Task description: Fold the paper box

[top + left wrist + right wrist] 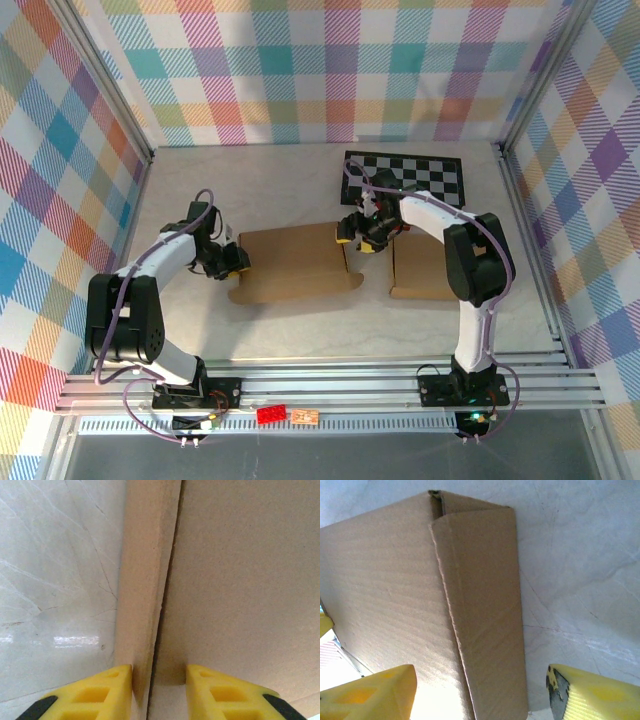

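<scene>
The paper box (295,262) lay part-folded on the tabletop (300,330), its long axis running left to right between the arms. The left end effector (159,675) straddled the box's left-edge fold with its jaws set close; whether they pinched it I could not tell. The right end effector (480,682) stood wide open astride the box's right flap, holding nothing. No writing was legible.

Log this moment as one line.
task: fold box | left gripper: astride left flap, grip unclear | right gripper: open over right flap | box: lying on table
</scene>
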You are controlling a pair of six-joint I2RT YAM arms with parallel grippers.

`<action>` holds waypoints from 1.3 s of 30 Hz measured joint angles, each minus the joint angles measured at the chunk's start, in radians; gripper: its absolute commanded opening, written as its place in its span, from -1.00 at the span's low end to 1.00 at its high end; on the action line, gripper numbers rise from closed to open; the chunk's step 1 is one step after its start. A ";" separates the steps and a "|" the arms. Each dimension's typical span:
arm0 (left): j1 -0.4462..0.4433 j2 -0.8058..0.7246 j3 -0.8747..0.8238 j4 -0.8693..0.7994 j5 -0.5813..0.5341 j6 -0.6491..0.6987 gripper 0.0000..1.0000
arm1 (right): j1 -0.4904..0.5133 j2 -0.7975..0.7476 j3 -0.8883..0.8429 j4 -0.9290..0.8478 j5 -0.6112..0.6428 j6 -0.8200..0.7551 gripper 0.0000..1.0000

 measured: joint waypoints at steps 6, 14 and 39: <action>0.012 0.000 -0.005 0.014 0.017 0.012 -0.74 | 0.000 0.007 0.000 0.006 -0.031 -0.014 0.62; 0.034 -0.008 -0.027 0.035 0.043 0.018 -0.97 | 0.000 0.051 0.000 0.011 -0.064 -0.019 0.72; 0.188 0.001 -0.076 0.082 0.191 0.023 -1.00 | -0.004 0.191 0.105 0.154 -0.267 0.015 0.89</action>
